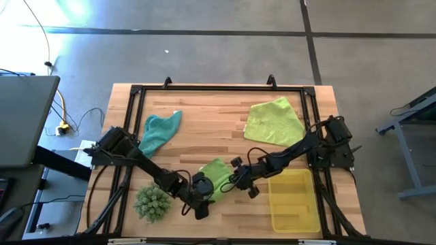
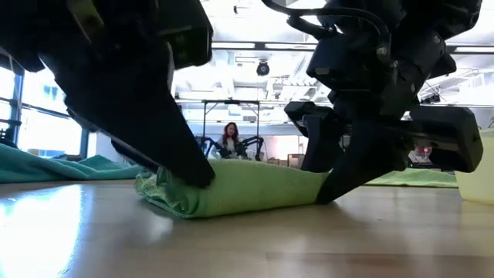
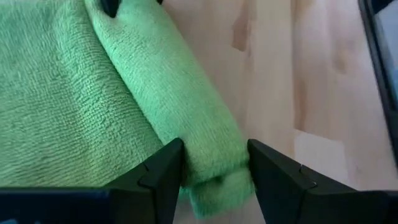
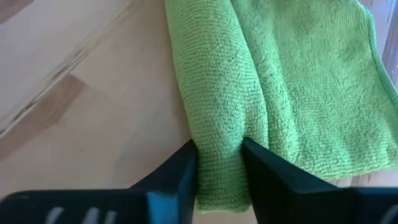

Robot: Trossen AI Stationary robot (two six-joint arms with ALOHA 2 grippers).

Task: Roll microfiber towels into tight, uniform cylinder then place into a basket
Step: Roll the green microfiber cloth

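The bright green towel [image 1: 216, 173] lies on the table near the front middle, its near edge rolled into a short roll [image 2: 247, 193], the rest spread flat behind it. My left gripper [image 1: 199, 195] is shut on the roll's left end and my right gripper [image 1: 237, 182] on its right end. The teal towel [image 1: 161, 131] lies loose at the far left. The pale yellow-green towel [image 1: 274, 121] lies loose at the far right. The yellow basket [image 1: 294, 199] stands at the front right. My left gripper pinches the rolled edge near its left end [image 3: 214, 140] between its two fingers [image 3: 163, 165], which lie across the roll. It comes slanting down from the table's left. The roll rests on the table. My right gripper pinches the rolled edge near its right end [image 4: 219, 134] between its two fingers [image 4: 264, 158], which lie across the roll. It comes slanting down from the table's right. The roll rests on the table, the flat part [image 4: 311, 93] beside it.
A spiky green ball [image 1: 152, 202] sits at the front left, close to my left arm. The black frame rail [image 1: 218, 88] runs round the tabletop. Bare wood [image 1: 211, 129] lies between the towels. A person [image 2: 230, 139] shows far behind the table.
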